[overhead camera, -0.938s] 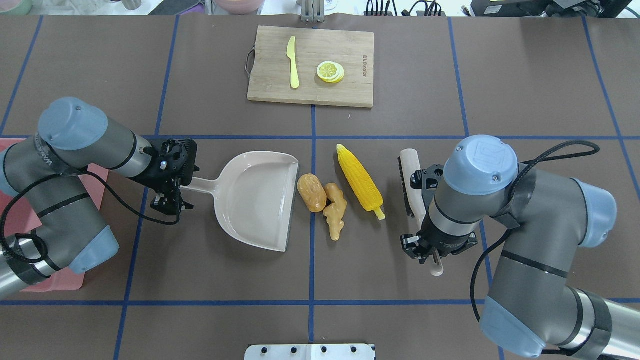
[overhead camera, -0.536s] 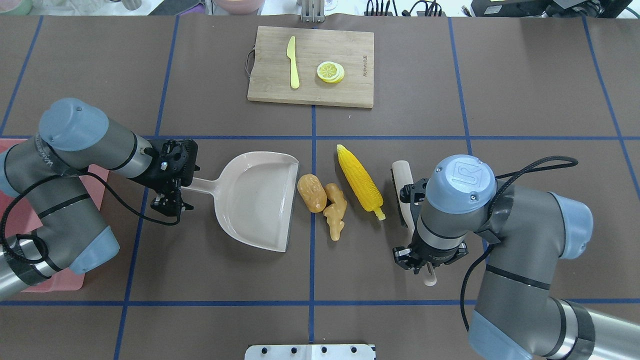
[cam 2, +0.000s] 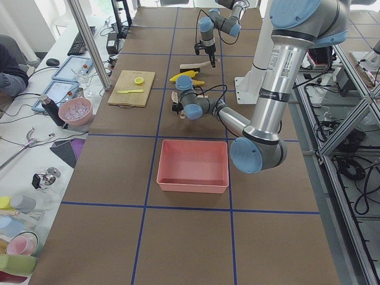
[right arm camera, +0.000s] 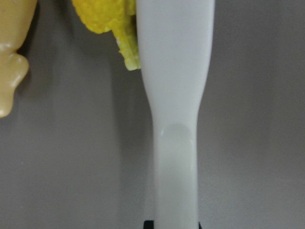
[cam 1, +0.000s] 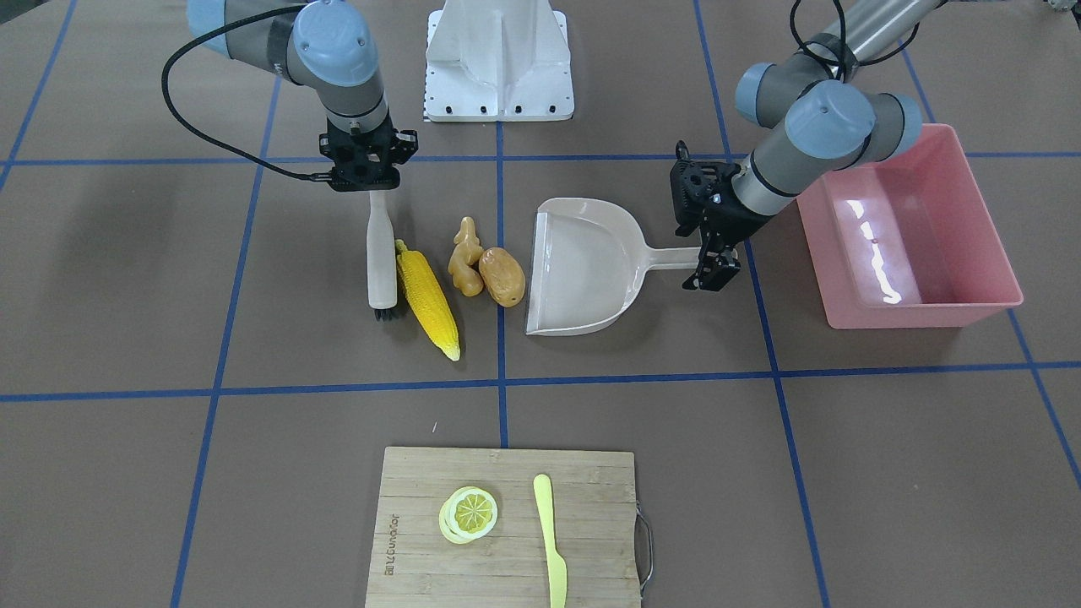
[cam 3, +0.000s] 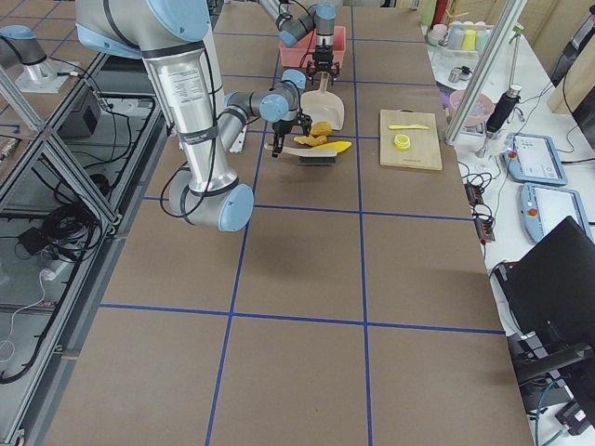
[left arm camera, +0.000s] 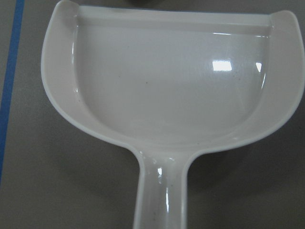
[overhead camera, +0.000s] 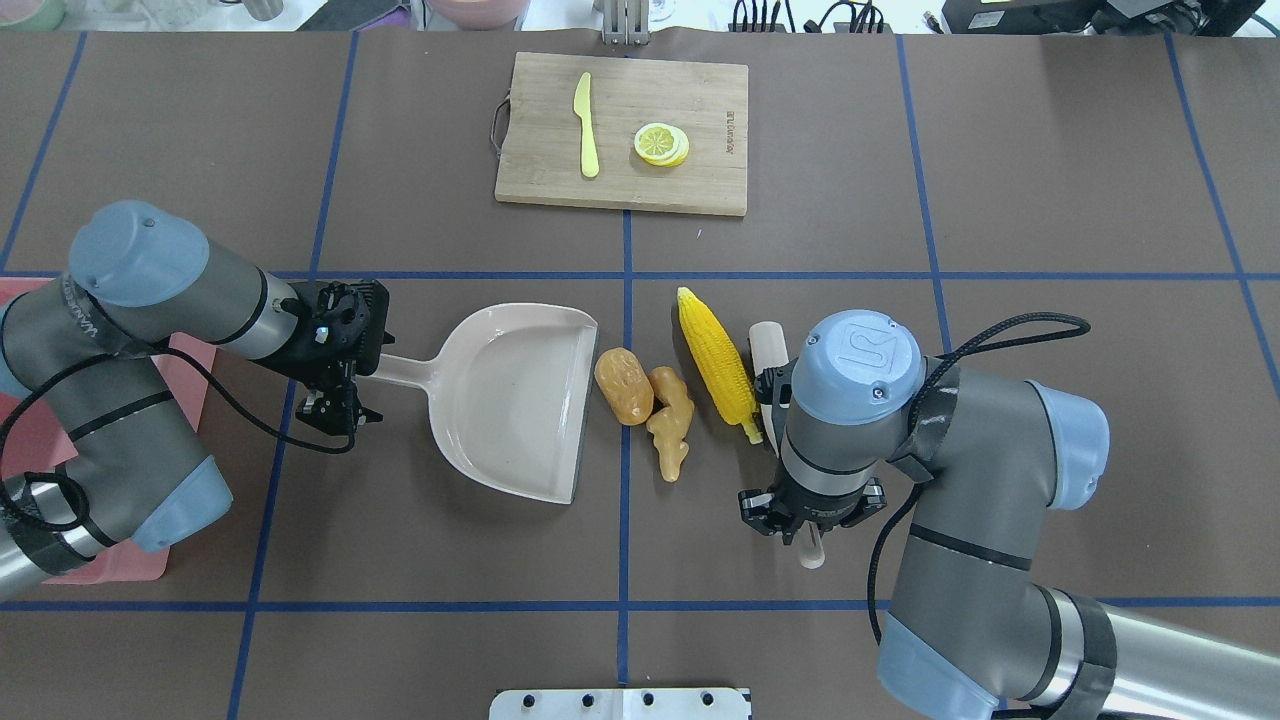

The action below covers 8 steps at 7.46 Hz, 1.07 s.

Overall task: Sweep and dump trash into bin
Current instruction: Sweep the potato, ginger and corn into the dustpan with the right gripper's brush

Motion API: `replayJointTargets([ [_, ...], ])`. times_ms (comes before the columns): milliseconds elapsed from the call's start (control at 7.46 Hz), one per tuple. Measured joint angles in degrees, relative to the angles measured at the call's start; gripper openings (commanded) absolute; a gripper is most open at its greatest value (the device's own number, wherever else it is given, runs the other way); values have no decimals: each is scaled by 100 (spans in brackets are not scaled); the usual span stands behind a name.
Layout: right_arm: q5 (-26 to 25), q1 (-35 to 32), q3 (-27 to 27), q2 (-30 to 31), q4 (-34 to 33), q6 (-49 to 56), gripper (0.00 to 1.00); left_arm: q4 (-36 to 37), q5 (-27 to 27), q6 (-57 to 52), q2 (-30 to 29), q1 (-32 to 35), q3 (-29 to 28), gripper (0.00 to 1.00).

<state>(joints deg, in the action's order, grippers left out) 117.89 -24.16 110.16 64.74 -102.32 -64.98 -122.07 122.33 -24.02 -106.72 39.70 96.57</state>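
The yellow corn cob [overhead camera: 717,352], tan ginger root [overhead camera: 671,420] and brown potato [overhead camera: 623,384] lie mid-table, just right of the beige dustpan's [overhead camera: 510,395] open mouth. My left gripper [overhead camera: 345,385] is open above the dustpan's handle. My right gripper [overhead camera: 805,525] is shut on the handle of a white brush [cam 1: 382,253], whose head lies against the corn's right side. The right wrist view shows the brush handle [right arm camera: 174,95] touching the corn's stem end [right arm camera: 107,19]. The pink bin [cam 1: 925,312] stands behind my left arm, on the dustpan's handle side.
A wooden cutting board [overhead camera: 620,130] with a pale yellow knife [overhead camera: 585,125] and lemon slices [overhead camera: 660,143] lies at the table's far side. The robot's white base plate [cam 1: 498,59] is at the near edge.
My right arm has carried the brush leftward until it rests against the corn, and the corn has shifted slightly. My left gripper and the dustpan have hardly moved.
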Motion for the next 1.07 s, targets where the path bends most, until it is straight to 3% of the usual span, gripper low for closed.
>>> replayJointTargets([
  [1072,-3,419,-374,-325,968,-615,0,-256,-6,25,195,-6,63,97],
])
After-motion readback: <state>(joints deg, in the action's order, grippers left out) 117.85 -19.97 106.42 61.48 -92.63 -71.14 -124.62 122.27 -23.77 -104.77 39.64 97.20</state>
